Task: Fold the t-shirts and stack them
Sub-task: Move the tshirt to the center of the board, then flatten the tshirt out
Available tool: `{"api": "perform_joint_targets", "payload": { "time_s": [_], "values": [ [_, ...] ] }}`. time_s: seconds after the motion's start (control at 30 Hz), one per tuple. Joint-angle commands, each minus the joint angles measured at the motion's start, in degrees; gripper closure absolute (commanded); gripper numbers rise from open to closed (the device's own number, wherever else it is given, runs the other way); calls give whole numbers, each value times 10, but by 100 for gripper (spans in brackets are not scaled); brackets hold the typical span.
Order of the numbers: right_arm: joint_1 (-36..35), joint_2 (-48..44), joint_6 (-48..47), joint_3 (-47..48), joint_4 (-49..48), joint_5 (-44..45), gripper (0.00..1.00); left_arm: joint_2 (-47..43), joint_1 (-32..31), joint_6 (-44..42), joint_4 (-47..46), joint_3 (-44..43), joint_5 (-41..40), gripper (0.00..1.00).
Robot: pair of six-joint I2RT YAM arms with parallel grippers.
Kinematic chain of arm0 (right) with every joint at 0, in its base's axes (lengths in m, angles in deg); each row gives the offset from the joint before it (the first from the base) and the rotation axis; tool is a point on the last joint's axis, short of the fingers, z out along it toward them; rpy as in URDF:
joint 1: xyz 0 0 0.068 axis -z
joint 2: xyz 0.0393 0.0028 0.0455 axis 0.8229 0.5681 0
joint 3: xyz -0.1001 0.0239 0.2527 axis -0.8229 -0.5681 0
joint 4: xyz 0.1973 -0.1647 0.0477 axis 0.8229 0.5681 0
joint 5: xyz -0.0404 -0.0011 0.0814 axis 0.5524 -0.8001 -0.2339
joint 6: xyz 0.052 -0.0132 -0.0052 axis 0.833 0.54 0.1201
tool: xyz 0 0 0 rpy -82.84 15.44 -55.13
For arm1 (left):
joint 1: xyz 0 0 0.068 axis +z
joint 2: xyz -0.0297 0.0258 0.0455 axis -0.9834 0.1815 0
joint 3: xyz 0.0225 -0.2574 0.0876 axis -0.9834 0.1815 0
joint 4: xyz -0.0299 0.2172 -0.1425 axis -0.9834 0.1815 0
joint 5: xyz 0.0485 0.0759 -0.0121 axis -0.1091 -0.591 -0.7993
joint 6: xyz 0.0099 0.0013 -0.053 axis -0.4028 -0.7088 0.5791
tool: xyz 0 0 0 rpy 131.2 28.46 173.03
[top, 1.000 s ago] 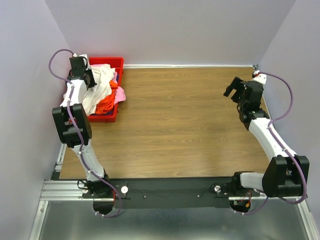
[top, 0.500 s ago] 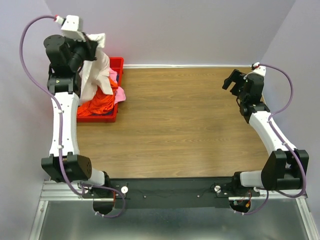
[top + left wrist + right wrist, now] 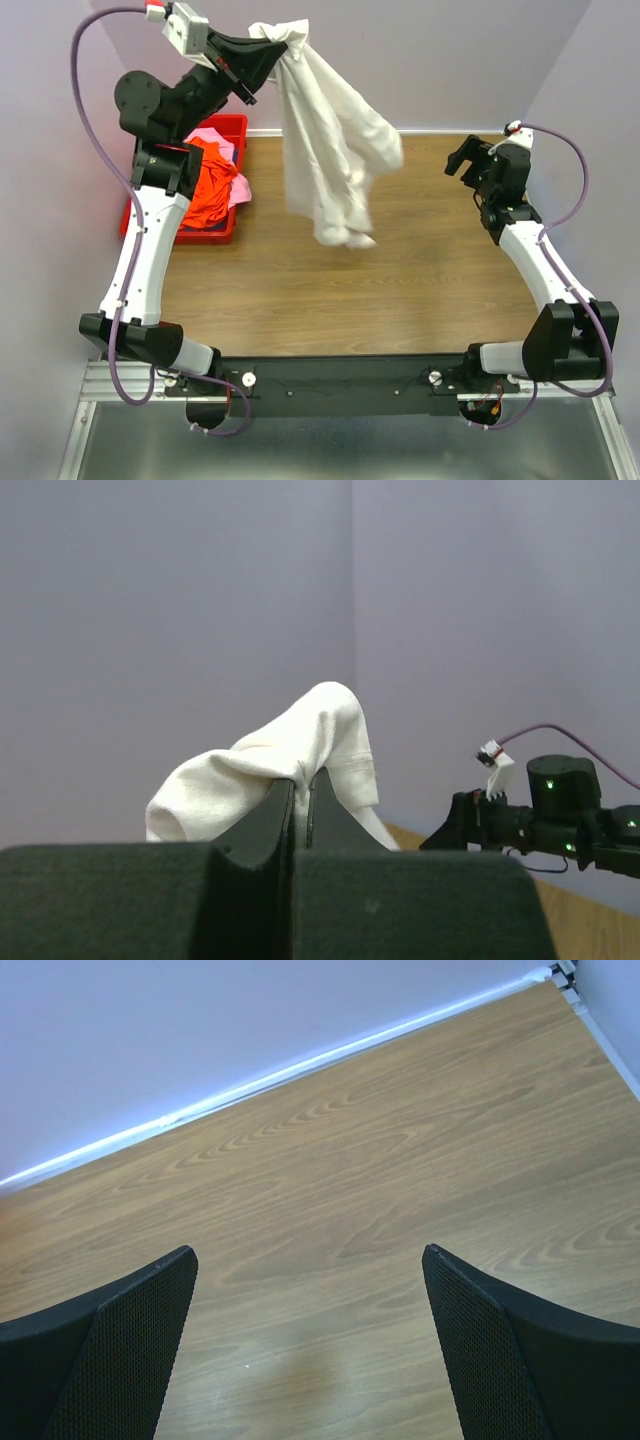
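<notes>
My left gripper point(image 3: 283, 45) is raised high at the back and shut on a white t-shirt point(image 3: 325, 150), which hangs down bunched over the wooden table point(image 3: 420, 270), its lower end near the surface. In the left wrist view the fingers point(image 3: 330, 815) pinch a fold of the white t-shirt point(image 3: 300, 745). A red bin point(image 3: 215, 228) at the back left holds orange point(image 3: 205, 195) and pink point(image 3: 240, 190) t-shirts. My right gripper point(image 3: 462, 165) is open and empty above the table's right side; its wrist view shows only bare wood between the fingers point(image 3: 130, 1340).
Lilac walls close the table at the back and on both sides. The right arm point(image 3: 535, 260) runs along the right edge. The left arm point(image 3: 150, 240) rises beside the bin.
My left gripper has lifted the white t-shirt out of the red bin, swinging up and right over the table. The right gripper has barely moved.
</notes>
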Motion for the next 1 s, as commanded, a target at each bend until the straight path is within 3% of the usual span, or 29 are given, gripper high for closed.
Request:
{"api": "perform_joint_targets", "payload": {
  "time_s": [0.0,0.07,0.1,0.2,0.47,0.7,0.97],
  "values": [
    [4,-27,3,-17,11,1,0,22,-3,56,-71,68,1,96],
    [3,-37,4,-26,12,-1,0,34,-3,54,-47,111,-17,74],
    [3,-41,4,-37,13,-1,0,42,-3,53,-13,124,-39,55],
    [3,-62,4,-55,19,-11,0,82,-4,30,79,161,-89,39],
    [3,-88,15,-121,68,-91,0,130,-51,-93,250,231,-205,35],
    [2,-39,47,-149,110,-120,0,163,-87,-105,300,288,-169,34],
    [2,48,55,-136,121,-125,0,237,-127,-128,316,281,-108,35]
  ]
}}
